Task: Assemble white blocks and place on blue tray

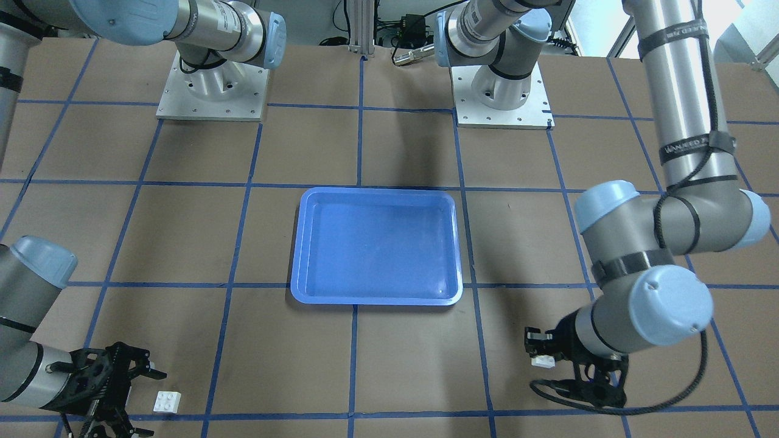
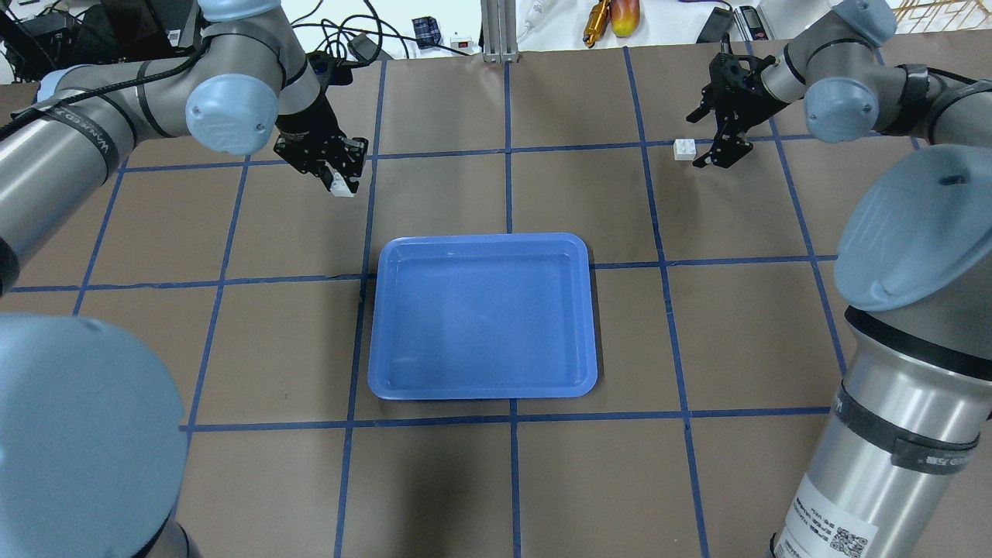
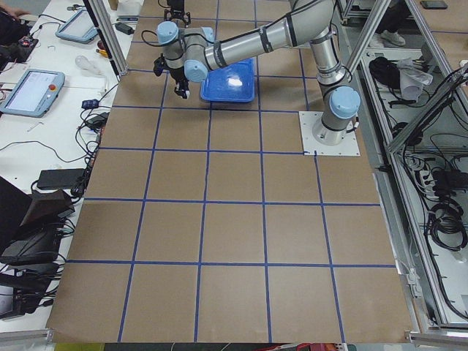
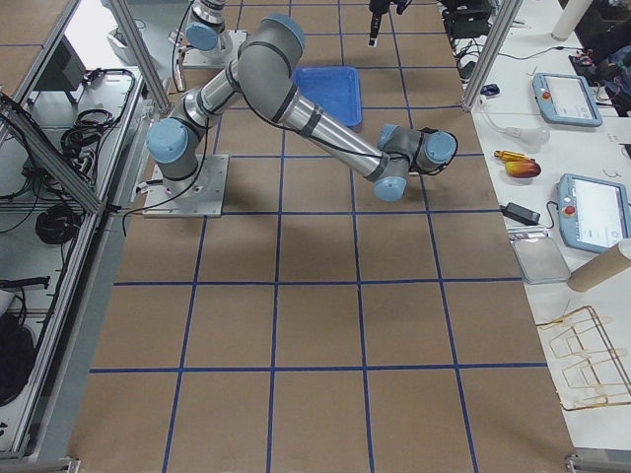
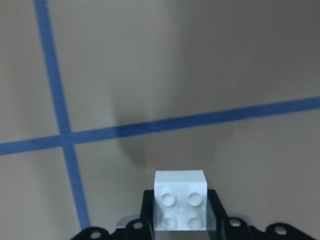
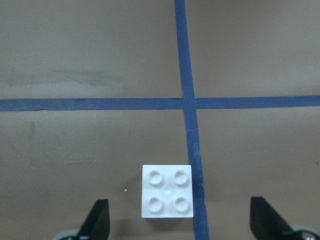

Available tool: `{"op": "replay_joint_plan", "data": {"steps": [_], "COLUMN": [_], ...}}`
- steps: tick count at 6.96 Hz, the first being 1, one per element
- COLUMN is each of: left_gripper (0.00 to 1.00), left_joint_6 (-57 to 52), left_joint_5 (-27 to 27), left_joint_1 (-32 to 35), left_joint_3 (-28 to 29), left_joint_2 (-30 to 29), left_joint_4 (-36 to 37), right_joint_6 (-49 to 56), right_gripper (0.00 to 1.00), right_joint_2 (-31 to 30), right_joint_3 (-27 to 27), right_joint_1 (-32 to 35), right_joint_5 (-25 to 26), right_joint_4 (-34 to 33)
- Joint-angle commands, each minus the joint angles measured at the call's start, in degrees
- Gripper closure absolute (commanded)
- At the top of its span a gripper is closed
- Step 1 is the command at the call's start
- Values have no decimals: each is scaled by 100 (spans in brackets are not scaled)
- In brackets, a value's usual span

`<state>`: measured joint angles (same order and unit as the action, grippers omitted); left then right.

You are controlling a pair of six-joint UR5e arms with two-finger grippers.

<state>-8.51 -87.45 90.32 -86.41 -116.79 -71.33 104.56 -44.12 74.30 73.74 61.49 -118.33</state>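
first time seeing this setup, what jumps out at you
The big blue tray sits empty in the middle of the taped brown table. Beyond its far left corner in the overhead view, the left end effector is shut on one white block. On the far right, the second white block lies studs up on the table between the wide-open fingers of the right end effector.
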Motion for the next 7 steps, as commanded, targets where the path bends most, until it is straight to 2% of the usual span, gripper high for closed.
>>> {"op": "replay_joint_plan", "data": {"steps": [1, 2, 4, 5, 7], "left_gripper": [100, 100, 100, 100, 100], "left_joint_6": [909, 1235, 2261, 2310, 2389], "left_joint_5": [8, -26, -27, -53, -10], "left_joint_1": [694, 1020, 1442, 1741, 1849], "left_joint_3": [-883, -1026, -1097, -1184, -1404], "left_joint_2": [664, 823, 772, 833, 597], "left_joint_4": [49, 137, 225, 199, 837], "right_joint_6": [-366, -383, -375, -375, -375], "right_gripper": [1, 4, 15, 17, 24], "right_joint_2": [35, 114, 132, 115, 106], "right_joint_3": [-47, -55, -64, -64, -64], "right_joint_1": [9, 0, 0, 0, 0], "right_joint_5": [-40, -67, -50, -41, -58], "right_joint_4": [11, 11, 20, 20, 20]}}
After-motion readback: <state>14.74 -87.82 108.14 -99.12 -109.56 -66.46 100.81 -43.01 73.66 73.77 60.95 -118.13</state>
